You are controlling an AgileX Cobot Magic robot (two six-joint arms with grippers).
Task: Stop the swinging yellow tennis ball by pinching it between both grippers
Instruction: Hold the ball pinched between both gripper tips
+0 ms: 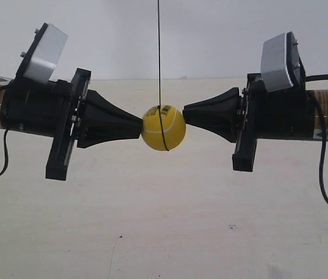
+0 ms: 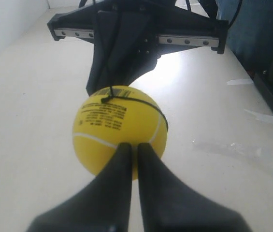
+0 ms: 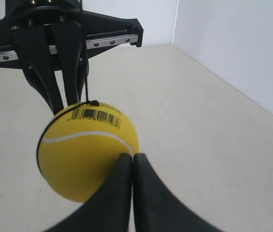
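Well, nearest you, your left gripper, jaws closed together, sets its tip on the yellow tennis ball, and beyond it the right gripper, jaws likewise together, meets the far side, so the ball, hanging on its string between them, looks pinched and you likely need only hold.

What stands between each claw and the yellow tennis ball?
Nothing visible. The left claw and the right claw, both shut, meet the yellow tennis ball on opposite sides; only its black string wraps it.
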